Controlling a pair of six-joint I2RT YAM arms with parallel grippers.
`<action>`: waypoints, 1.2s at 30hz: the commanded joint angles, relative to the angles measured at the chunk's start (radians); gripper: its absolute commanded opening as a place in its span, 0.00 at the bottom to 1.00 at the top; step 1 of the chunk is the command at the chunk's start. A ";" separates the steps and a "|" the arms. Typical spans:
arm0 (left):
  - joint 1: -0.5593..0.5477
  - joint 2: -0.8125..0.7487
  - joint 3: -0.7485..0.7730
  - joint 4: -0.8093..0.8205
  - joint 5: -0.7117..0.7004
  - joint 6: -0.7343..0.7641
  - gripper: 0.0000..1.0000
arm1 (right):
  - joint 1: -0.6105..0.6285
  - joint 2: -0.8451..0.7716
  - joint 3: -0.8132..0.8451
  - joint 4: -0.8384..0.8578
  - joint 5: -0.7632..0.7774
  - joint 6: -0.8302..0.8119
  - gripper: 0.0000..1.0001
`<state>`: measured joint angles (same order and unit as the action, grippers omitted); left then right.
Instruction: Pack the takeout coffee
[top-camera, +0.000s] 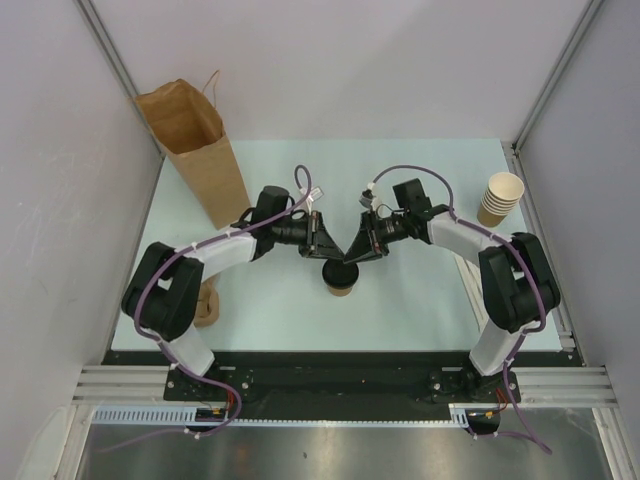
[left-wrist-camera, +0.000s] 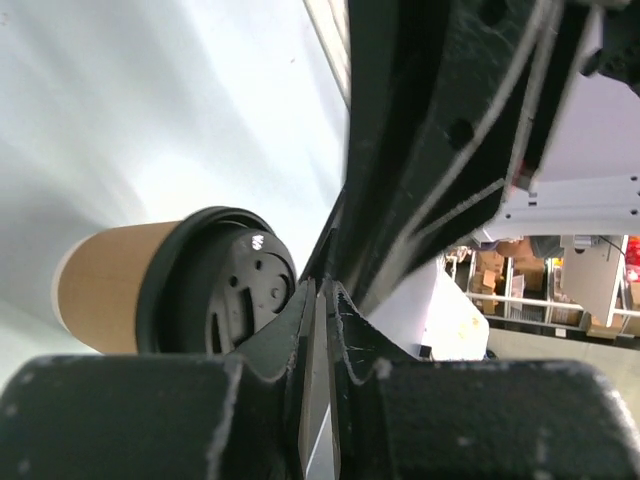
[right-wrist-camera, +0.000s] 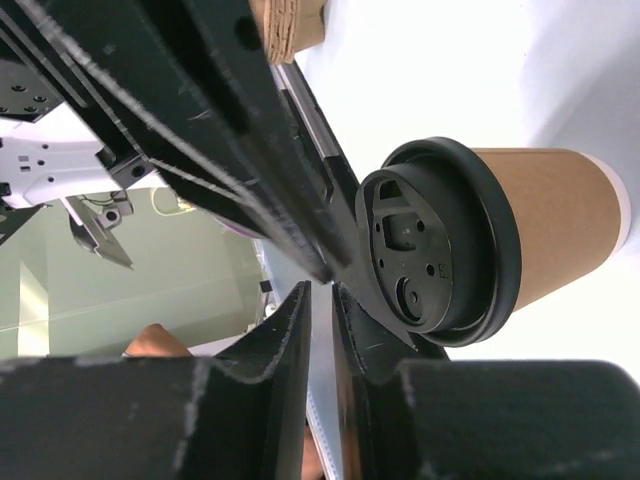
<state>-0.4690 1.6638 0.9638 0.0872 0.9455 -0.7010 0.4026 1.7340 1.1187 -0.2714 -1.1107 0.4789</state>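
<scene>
Lidded takeout coffee (left-wrist-camera: 170, 285) just beside the nearly closed pincer (left-wrist-camera: 318, 295)

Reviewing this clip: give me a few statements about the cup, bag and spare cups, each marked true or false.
1. The small tan kraft paper cup wears its round black plastic lid. True.
2. That cup is inside the brown paper bag. False: it stands on the pale table, mid-table.
3. The bag lies flat. False: it stands upright and open at the far left corner.
4. A stack of lidless tan paper cups sits at the far right. True.
</scene>
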 joint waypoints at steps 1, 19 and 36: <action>-0.002 0.048 0.029 0.039 -0.027 -0.011 0.13 | 0.018 0.004 0.003 -0.031 0.015 -0.030 0.17; 0.024 0.099 -0.016 0.051 -0.042 -0.015 0.13 | 0.005 0.105 0.003 -0.062 0.088 -0.059 0.15; -0.098 -0.315 0.208 -0.576 -0.383 0.523 0.99 | -0.096 -0.273 0.013 -0.132 0.120 -0.180 0.68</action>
<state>-0.5293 1.4189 1.0584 -0.2096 0.7944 -0.4335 0.3531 1.5589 1.1133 -0.3321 -1.0546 0.4095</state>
